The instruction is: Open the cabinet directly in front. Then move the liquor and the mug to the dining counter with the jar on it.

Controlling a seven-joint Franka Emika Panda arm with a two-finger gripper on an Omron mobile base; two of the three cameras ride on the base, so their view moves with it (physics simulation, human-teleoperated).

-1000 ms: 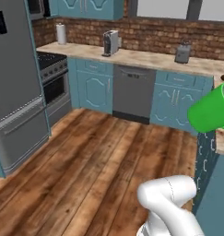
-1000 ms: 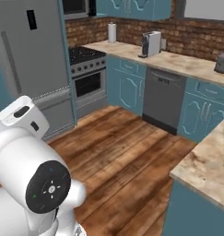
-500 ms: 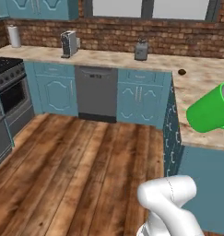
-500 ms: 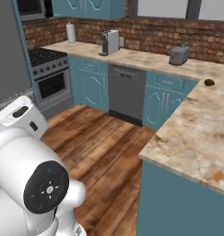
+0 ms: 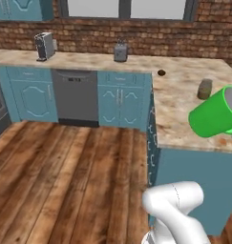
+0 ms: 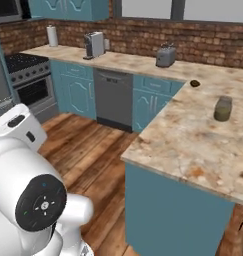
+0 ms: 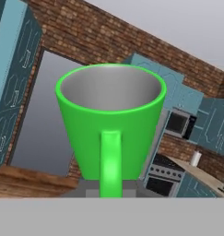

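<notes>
Carrying the mug (image 5: 214, 113) tipped on its side still short of the dining counter (image 5: 184, 102) and the jar (image 5: 205, 88) that stands farther back on it. I judge the mug light, rigid, slick-walled; its handle (image 7: 111, 161) faces the wrist camera. The arm is raised in front of the counter's near end; the fingers are hidden, so I cannot tell their grip.
</notes>
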